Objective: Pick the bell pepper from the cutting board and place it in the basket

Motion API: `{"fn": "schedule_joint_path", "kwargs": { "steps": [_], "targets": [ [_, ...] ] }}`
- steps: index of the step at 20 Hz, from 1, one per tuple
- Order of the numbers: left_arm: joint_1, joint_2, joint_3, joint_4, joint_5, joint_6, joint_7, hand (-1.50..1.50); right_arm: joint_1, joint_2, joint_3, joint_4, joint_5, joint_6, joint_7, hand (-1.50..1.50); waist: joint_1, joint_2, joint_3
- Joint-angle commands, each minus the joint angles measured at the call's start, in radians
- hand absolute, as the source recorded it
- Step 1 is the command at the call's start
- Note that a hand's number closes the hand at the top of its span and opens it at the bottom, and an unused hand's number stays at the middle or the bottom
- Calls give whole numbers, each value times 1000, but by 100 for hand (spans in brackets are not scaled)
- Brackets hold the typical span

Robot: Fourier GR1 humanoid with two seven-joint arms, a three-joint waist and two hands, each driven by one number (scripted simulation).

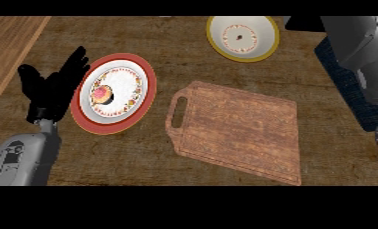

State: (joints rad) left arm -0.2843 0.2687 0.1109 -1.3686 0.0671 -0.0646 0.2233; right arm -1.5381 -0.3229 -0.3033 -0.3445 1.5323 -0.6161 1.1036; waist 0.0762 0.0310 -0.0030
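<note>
One wooden cutting board [238, 130] lies on the dark wooden counter [148, 168], its slotted handle turned toward the left of the view and its top bare; no bell pepper shows on it or anywhere else in the head view, so I cannot tell where the pepper is, but a dark blue basket can be made out at the right edge. There are two plates. One, with a red rim [114, 93] and a flowered band around a white centre, sits just left of the board and carries a single small round pink-and-yellow pastry [102, 94] on a dark base. The other, with a yellow rim [243, 38] and a white centre with a small dark mark, sits near the top of the view, above the board and apart from it. One grey forearm comes in at the lower left and ends in the left hand [50, 89], which stands at the left edge with its black fingers straight and spread upward, holding nothing, its fingertips just beside the rim of the red plate. At the upper right a grey and black arm [353, 63] runs down the right edge; the right hand itself is not seen, so its state cannot be told. A strip of lighter wood [18, 43] shows at the upper left corner. No writing or label can be read on anything.
</note>
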Motion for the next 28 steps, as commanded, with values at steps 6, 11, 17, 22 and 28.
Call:
{"fn": "schedule_joint_path", "kwargs": {
  "steps": [6,11,17,22,28],
  "targets": [
    [-1,-3,9,2,5,5,18,0,-3,-123,-18,75,85,-2,177,150,-15,-6,2],
    [32,2,29,38,5,-4,-45,0,66,-146,-56,89,68,-27,139,150,-30,-11,2],
    [40,-11,16,44,-7,-1,-38,0,177,-170,-91,80,40,-106,44,150,-45,-15,3],
    [30,-14,17,0,-3,15,19,0,226,-145,-120,36,13,-160,34,150,-52,-23,3],
    [34,-18,17,-8,-18,32,12,0,315,-204,-156,-4,38,-260,127,-150,-59,-23,3]
  ]
}}
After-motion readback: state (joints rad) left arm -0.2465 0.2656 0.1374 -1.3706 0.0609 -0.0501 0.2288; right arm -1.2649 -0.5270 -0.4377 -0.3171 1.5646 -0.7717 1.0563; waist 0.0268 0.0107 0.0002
